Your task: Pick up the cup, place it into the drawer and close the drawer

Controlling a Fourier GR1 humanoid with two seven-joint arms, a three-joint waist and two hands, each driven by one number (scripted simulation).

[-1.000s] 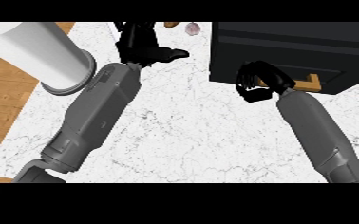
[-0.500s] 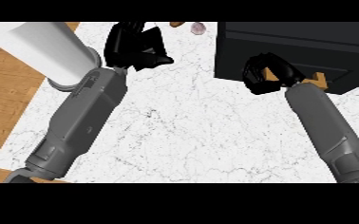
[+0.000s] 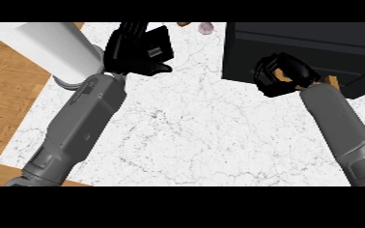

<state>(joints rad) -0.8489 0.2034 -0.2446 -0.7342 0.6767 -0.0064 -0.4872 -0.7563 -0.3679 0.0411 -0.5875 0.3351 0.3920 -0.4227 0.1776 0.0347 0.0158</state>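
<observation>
Fingers of the right hand (image 3: 284, 74) curl at the black drawer unit (image 3: 299, 43) at upper right; whether they hold anything I cannot tell. The left hand (image 3: 140, 53) sits upper centre, fingers relaxed. The cup shows nowhere clearly.

White marble counter (image 3: 185, 125), wooden floor (image 3: 21, 92) at left

no readable text, labels, nos. or signs anywhere

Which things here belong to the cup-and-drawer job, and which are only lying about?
Job: black drawer unit; right hand, curled at its front; left hand.
Lying about: white cylinder; brown object at far edge; small pinkish object.
</observation>
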